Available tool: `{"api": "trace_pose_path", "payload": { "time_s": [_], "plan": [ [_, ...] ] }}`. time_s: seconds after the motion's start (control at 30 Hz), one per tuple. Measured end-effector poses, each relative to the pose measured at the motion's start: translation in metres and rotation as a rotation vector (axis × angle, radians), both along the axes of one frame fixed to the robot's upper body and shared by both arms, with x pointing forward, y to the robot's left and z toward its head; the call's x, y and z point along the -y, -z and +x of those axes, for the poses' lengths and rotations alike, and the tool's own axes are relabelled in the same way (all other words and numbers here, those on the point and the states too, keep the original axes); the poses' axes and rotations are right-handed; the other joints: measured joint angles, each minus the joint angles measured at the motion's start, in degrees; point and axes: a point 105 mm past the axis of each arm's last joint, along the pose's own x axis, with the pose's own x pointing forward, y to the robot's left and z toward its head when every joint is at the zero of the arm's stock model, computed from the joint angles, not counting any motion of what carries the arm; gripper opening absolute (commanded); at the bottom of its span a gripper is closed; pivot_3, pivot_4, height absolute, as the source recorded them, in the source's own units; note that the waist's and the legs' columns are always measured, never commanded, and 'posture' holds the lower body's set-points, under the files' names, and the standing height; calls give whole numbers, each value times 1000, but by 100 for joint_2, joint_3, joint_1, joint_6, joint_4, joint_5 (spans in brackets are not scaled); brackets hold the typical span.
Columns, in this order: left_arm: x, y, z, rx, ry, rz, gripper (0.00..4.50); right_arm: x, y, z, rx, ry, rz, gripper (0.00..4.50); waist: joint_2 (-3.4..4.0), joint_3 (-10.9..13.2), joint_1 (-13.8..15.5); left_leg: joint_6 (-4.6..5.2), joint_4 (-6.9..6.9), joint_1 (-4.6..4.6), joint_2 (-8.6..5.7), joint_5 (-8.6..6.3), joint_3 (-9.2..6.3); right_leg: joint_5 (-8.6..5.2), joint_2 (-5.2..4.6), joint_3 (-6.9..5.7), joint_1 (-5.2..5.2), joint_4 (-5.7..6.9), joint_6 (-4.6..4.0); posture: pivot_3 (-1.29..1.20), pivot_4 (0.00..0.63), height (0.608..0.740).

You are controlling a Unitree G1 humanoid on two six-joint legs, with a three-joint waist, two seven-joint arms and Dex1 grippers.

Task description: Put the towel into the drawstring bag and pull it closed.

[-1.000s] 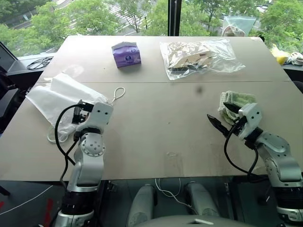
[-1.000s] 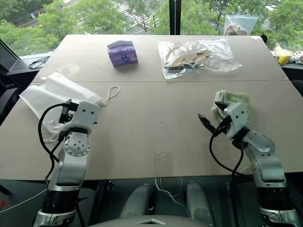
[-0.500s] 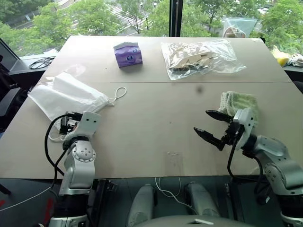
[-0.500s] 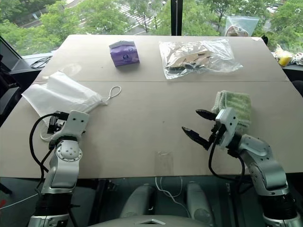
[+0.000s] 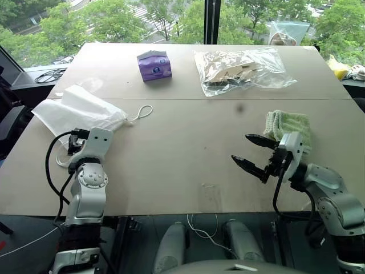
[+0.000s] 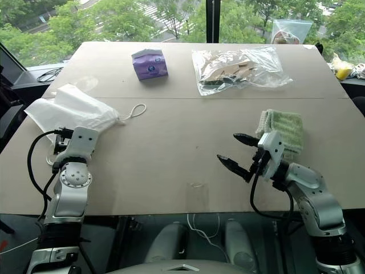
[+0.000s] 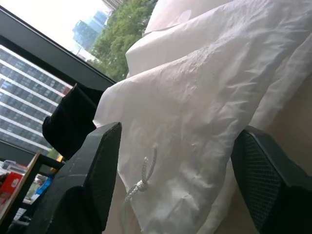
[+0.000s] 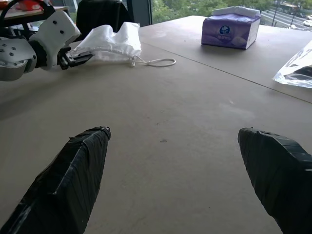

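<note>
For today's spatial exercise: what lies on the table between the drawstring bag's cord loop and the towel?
Bare tabletop, seen in the left eye view, between the cord loop and the towel; the right gripper hovers nearby.

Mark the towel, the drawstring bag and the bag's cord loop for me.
towel (image 5: pixel 291 124), left eye view, middle of the green cloth.
drawstring bag (image 5: pixel 80 111), left eye view, middle of the white fabric.
cord loop (image 5: pixel 144 112), left eye view, on the cord.

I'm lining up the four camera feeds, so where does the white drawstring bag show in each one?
Left eye view: drawstring bag at the table's left edge, ahead of the left gripper.
Right eye view: same spot.
Left wrist view: close up between the fingers.
Right wrist view: far across the table.
Shared landmark: its cord loop, seen in three views.
</note>
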Motion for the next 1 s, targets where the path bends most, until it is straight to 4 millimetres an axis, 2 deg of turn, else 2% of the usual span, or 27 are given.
{"api": "trace_pose_path", "payload": {
  "time_s": [0.07, 0.1, 0.13, 0.3, 0.43, 0.6, 0.67, 0.73, 0.83, 0.93, 1.0],
  "plan": [
    [1, -5, 3, 12, 17, -3, 1028, 0, 0, 0, 1, 3, 2, 4500, 0, 0, 0, 0, 0, 0, 0, 0, 0, 0, 0, 0, 0, 0, 0, 0, 150, 740],
    [3, -9, 6, 23, 26, -9, 236, 0, 0, 1, 2, 6, 4, 4500, 0, 0, 0, 0, 0, 0, 0, 0, 0, 0, 0, 0, 0, 0, 0, 0, 150, 740],
    [3, -10, 6, 24, 27, -9, 48, 0, 0, 1, 2, 7, 4, 4500, 0, 0, 0, 0, 0, 0, 0, 0, 0, 0, 0, 0, 0, 0, 0, 0, 150, 740],
    [6, -13, 10, 27, 46, -18, 48, 0, 0, 1, 2, 17, 11, 4500, 0, 0, -6, 0, 0, 0, 0, 0, -1, 0, 0, 0, 0, 1, 0, 0, 150, 740],
    [10, -29, 20, 45, 73, -20, 48, 1, 0, 2, 2, 25, 12, 4500, 0, 0, 6, 0, 1, 0, -1, 0, -1, 0, 1, -1, 0, 2, 0, 0, 150, 740],
    [36, -48, 37, 30, 175, -57, 48, 6, -3, 5, 21, 60, 8, 4500, -1, 0, 17, 0, 3, -4, -3, 0, 0, 2, 1, 0, 0, 2, 3, 0, 150, 740],
    [51, -55, 44, 17, 229, -96, 48, 19, -7, 12, 47, 125, -17, 4500, -1, 1, 21, 0, 4, -4, -5, 0, 0, 12, 1, 0, 0, 2, 21, 0, 150, 740],
    [68, -66, 51, 22, 270, -162, 48, 40, -13, 25, 90, 237, -62, 4500, -2, 1, 21, 0, 9, -6, -5, 0, 0, 13, 1, -1, 1, 2, 23, 0, 150, 740],
    [91, -88, 62, 10, 313, -308, 48, 87, -22, 47, 110, 488, -145, 4500, -5, 3, 29, 0, 13, -8, -7, 1, -2, 13, 2, -1, 1, 5, 24, 0, 150, 740],
    [108, -111, 65, 4, 353, -384, 48, 133, -25, 56, 79, 699, -245, 4500, -5, 3, -14, 0, 0, -4, -7, 0, -1, 12, 3, 2, 0, 4, 23, 0, 150, 740],
    [117, -109, 66, -33, 378, -403, 48, 152, -23, 59, 36, 797, -242, 4500, -5, 3, -57, 0, -9, 1, -5, 0, 1, 13, 5, 7, -2, 5, 22, 0, 150, 740]
  ]
}}
